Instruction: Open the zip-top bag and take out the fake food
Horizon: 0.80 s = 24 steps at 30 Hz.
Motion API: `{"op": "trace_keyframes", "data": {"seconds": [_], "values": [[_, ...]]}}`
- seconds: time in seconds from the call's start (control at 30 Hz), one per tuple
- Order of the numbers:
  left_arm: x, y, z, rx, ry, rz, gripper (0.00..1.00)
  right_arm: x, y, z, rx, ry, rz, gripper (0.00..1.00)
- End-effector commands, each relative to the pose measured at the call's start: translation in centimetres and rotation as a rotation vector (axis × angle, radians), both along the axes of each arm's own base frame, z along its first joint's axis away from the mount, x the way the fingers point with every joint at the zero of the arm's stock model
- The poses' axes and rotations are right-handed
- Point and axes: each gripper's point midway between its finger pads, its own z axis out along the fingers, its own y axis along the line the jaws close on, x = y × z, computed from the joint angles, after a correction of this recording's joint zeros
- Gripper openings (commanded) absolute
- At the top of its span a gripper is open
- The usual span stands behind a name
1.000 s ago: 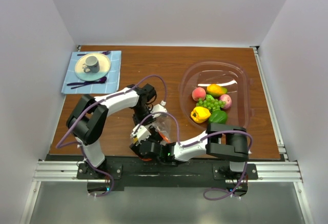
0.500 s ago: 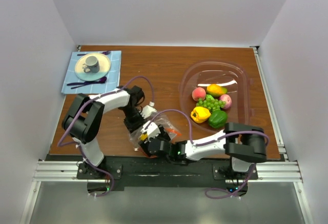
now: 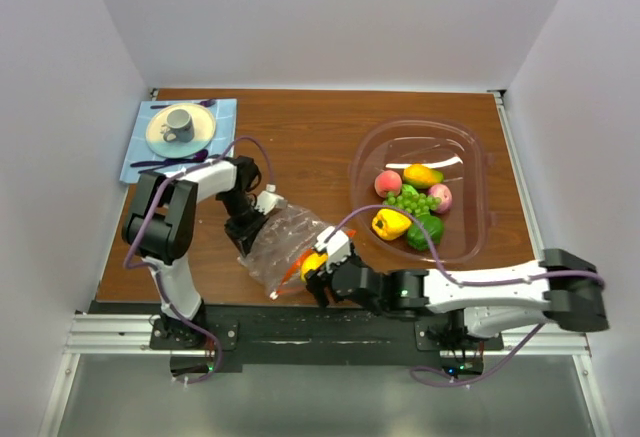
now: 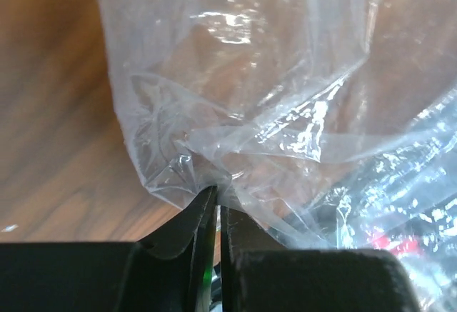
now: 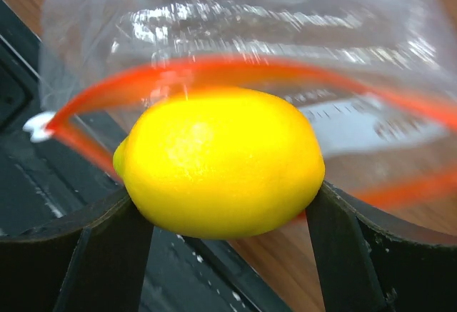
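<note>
The zip-top bag [image 3: 285, 242] lies crumpled on the table, its orange-red zip strip [image 5: 214, 69] and white slider [image 5: 37, 126] toward the near edge. My left gripper [image 3: 247, 229] is shut on a fold of the clear plastic [image 4: 271, 98] at the bag's far end, with its fingers [image 4: 207, 201] pinching the film. My right gripper [image 3: 318, 263] is closed on a yellow lemon [image 5: 221, 162] at the bag's open mouth, one finger on each side. More fake food [image 3: 408, 202] sits in the clear tub [image 3: 420, 142] on the right.
A blue placemat [image 3: 140, 157] with a plate, a grey cup [image 3: 180, 122] and purple cutlery lies at the back left corner. The black mounting rail [image 3: 330, 332] runs along the near table edge, just below the bag.
The left gripper has pulled the bag leftward and tightened on it. The right arm has swung out to the right, with the lemon now showing at the bag's mouth.
</note>
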Motion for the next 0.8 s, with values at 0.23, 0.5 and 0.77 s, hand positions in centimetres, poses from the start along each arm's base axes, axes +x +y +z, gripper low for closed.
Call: {"op": "trace_keyframes", "data": {"seconds": [0.23,0.5,0.77], "values": [[13.5,5.2,-1.6,0.193,-0.373,0.184,0.09,6.5,-13.6,9.6,-0.049,-0.214,-0.481,0.31],[16.5,-0.3,8.8,-0.172,-0.466,0.228,0.33,12.5,-20.1,11.9,-0.13,-0.199,-0.781,0.48],[16.8,-1.2,16.9,-0.27,-0.632,0.198,0.55,15.8,-21.0,9.2,-0.29,-0.021,-0.873,0.99]]}}
